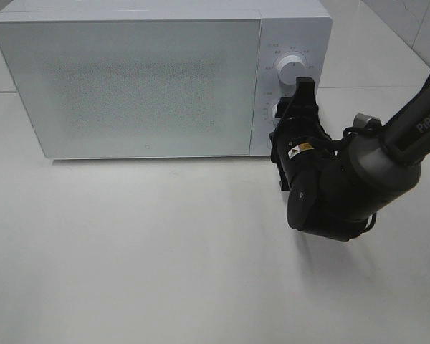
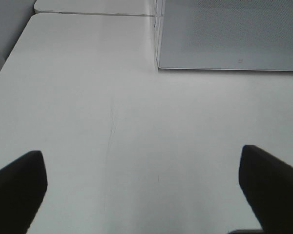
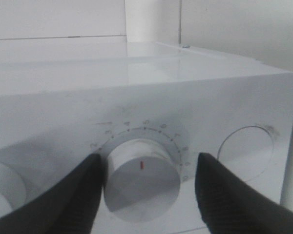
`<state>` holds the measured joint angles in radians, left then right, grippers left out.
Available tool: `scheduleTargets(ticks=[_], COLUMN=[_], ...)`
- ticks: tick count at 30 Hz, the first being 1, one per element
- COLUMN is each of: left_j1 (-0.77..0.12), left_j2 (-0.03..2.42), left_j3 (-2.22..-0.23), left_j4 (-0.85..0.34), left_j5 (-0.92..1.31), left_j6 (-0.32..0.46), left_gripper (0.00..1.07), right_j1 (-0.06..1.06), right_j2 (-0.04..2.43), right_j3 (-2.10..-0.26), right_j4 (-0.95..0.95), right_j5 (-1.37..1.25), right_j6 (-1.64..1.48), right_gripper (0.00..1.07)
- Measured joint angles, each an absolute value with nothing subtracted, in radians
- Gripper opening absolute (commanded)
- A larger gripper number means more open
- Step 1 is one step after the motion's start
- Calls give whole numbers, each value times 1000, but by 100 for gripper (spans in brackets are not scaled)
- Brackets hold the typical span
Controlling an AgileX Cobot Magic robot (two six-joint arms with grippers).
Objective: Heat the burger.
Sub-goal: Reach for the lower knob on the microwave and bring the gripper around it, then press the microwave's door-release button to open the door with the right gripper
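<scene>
The burger is hidden; no view shows it. A white microwave (image 1: 143, 79) stands at the back of the table with its door shut. My right gripper (image 1: 287, 111) is at the control panel, with its fingers on either side of the lower dial (image 3: 141, 180). One fingertip (image 3: 90, 178) sits at the dial's edge, while the other (image 3: 210, 180) stands off it with a gap, so the gripper (image 3: 149, 170) is open. My left gripper (image 2: 141, 190) hangs wide open over bare table with nothing between its fingers.
A second dial (image 1: 291, 68) sits above the lower one on the panel. The white table (image 1: 129, 251) spreads out in front of the microwave, and its left edge (image 2: 10, 63) shows in the left wrist view. The microwave's lower front corner (image 2: 158, 66) is ahead of the left gripper.
</scene>
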<state>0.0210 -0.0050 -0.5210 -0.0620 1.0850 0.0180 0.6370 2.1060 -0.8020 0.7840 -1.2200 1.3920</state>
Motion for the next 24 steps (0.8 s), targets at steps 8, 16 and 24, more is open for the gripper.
scheduleTargets(ticks=[8, 16, 24], left_j1=[21, 21, 21], left_j2=[-5, -5, -5], left_j3=[-521, -521, -521], left_j4=[-62, -62, -62], left_j5=[1085, 1085, 1085], left_j6=[18, 18, 18], left_gripper=[100, 100, 100], right_j1=[633, 630, 624], right_j2=[2104, 1990, 1837], right_j3=[-770, -653, -586], right_j4=[772, 645, 562], right_j5=[-1207, -1196, -895], right_j6=[1341, 1176, 793], right_gripper=[77, 75, 75])
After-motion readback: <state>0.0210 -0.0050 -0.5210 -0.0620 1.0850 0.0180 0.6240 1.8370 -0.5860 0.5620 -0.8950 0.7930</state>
